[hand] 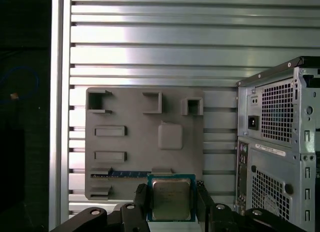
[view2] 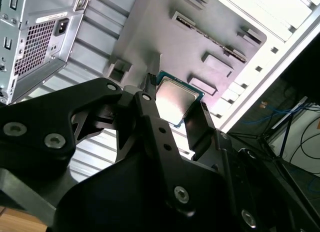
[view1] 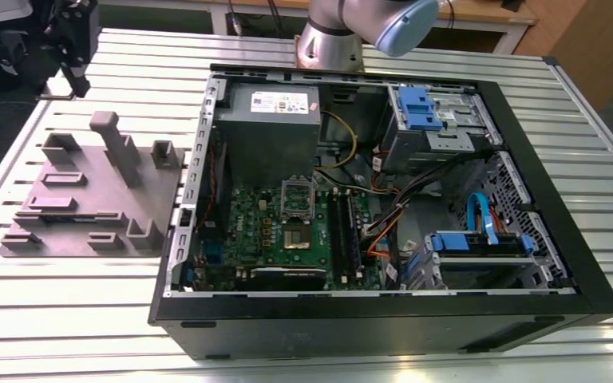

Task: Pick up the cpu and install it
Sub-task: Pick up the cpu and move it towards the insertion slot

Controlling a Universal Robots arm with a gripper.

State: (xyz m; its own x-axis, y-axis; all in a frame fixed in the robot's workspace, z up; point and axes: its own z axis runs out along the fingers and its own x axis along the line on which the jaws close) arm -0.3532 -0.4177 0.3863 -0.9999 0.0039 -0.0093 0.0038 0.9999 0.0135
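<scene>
the gripper (hand: 171, 206) is closed on the cpu (hand: 171, 200), with one finger (hand: 142, 204) pressing on each side edge. in the first wrist view the silvery top of the cpu faces the camera. the cpu is in the air above the grey tray (hand: 145, 142) and does not touch it. the tray lies on the slatted metal table (hand: 150, 32), just beside the open pc case (view1: 370, 327), on the exterior view's left. there the gripper hangs over the tray's far end.

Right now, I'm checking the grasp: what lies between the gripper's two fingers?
The cpu, clamped edge to edge between the fingers of the gripper, as both wrist views show; nothing else sits there.
</scene>
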